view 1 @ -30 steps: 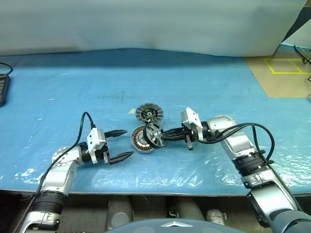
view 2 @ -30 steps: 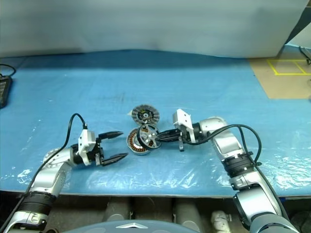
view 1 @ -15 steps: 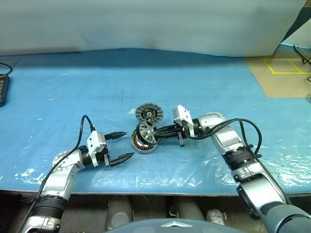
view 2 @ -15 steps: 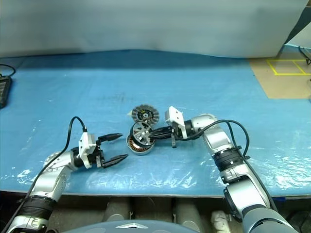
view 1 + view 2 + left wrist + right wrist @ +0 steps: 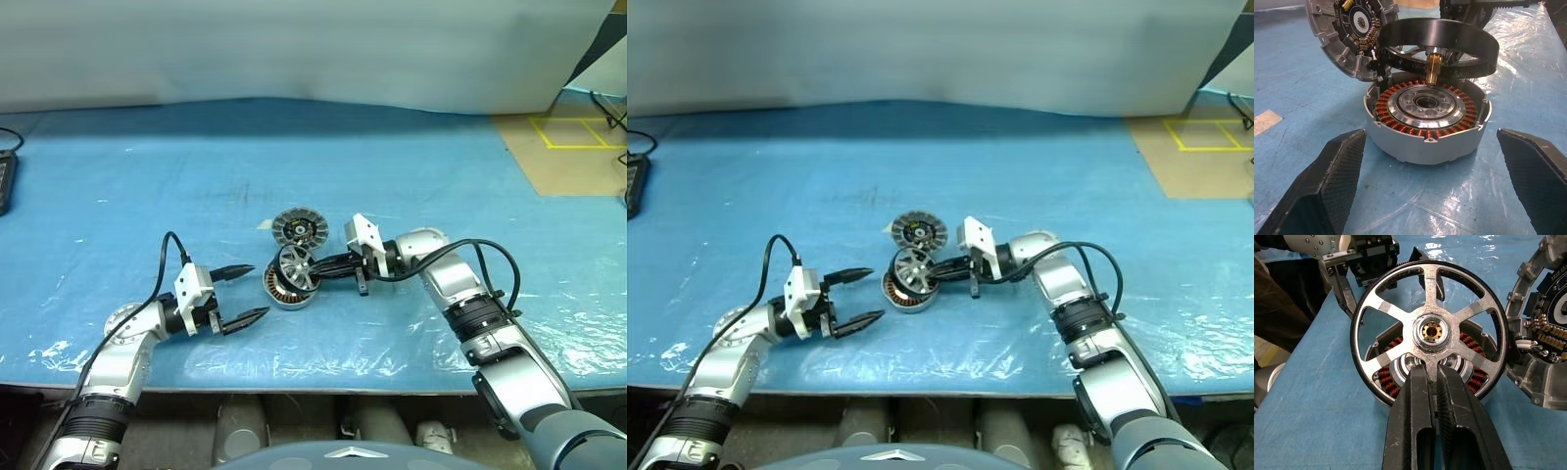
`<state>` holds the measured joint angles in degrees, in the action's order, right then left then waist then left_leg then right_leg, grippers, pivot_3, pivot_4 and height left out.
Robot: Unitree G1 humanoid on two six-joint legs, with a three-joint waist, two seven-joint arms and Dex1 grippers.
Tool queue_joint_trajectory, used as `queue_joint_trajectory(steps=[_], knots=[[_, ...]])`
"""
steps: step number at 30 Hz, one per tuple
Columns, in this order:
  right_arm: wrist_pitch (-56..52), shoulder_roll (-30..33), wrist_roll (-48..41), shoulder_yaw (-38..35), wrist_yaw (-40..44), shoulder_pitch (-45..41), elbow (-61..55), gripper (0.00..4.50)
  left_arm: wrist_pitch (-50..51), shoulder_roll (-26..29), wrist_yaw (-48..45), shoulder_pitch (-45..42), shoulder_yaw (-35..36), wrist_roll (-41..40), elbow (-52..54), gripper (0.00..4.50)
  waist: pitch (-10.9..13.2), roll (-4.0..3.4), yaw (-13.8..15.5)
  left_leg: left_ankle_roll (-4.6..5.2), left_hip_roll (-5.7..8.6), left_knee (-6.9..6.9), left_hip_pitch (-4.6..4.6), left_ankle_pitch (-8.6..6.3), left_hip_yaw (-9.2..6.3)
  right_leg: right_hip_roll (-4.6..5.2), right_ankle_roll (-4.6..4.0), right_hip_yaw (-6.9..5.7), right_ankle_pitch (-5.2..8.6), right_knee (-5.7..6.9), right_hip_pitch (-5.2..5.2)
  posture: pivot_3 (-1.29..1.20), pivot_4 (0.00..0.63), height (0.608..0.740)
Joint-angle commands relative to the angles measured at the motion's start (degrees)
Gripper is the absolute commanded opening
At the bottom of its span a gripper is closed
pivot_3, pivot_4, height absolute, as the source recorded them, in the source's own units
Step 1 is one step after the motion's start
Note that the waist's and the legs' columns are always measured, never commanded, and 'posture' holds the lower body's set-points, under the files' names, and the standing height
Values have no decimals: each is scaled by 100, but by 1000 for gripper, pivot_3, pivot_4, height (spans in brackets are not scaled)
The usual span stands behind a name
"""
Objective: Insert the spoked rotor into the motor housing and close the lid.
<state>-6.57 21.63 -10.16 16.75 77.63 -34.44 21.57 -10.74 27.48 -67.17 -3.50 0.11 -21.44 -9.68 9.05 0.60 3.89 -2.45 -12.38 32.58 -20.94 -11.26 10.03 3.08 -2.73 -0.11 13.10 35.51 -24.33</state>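
Observation:
The spoked rotor [image 5: 1431,328], silver with a dark rim, hangs tilted just above the motor housing [image 5: 1426,117]. Its brass shaft points down near the housing's dark centre hole. My right gripper [image 5: 315,268] comes in from the right and is shut on one spoke of the rotor [image 5: 295,266]. The housing [image 5: 277,288] sits on the blue table with its copper windings showing. The grey lid [image 5: 300,228] lies just behind it, inner face up. My left gripper [image 5: 259,290] rests left of the housing, open and holding nothing, its fingers [image 5: 1327,191] pointing towards the housing.
The blue plastic-covered table [image 5: 147,176] runs wide to both sides. A small pale part [image 5: 265,224] lies beside the lid. A dark device [image 5: 5,181] sits at the far left edge. Tan floor with yellow tape [image 5: 578,147] lies at the back right.
My right gripper has carried the rotor a little to the left, from beside the housing to over it. The left arm has stayed put.

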Motion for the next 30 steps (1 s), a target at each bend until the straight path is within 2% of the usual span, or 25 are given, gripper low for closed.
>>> queue_joint_trajectory(steps=[1,18,22,24,30], knots=[[130,-48,-4,-3,7,-105,-28,14,-63,41,14,22,85,-70,138,4500,0,0,0,0,0,0,0,0,0,0,0,0,0,0,0,0,150,740],[-14,-15,63,59,20,-165,3,14,-119,26,36,21,99,-61,64,4500,0,0,1,0,0,2,0,0,0,0,0,0,0,2,0,0,150,740],[84,-29,109,58,-32,-158,-6,1023,-156,32,15,13,109,-64,9,4500,0,0,1,0,0,3,1,0,0,0,0,0,0,3,0,0,150,740],[217,-54,99,34,-54,-140,-18,1685,-176,36,4,12,111,-63,-16,4500,0,0,1,0,0,4,0,0,0,0,0,0,0,4,0,0,150,740],[77,-68,-76,-4,62,-118,-157,1685,-211,42,-15,15,111,-64,-56,4500,0,0,-1,0,-1,4,0,0,0,0,0,0,0,4,0,0,150,740]])
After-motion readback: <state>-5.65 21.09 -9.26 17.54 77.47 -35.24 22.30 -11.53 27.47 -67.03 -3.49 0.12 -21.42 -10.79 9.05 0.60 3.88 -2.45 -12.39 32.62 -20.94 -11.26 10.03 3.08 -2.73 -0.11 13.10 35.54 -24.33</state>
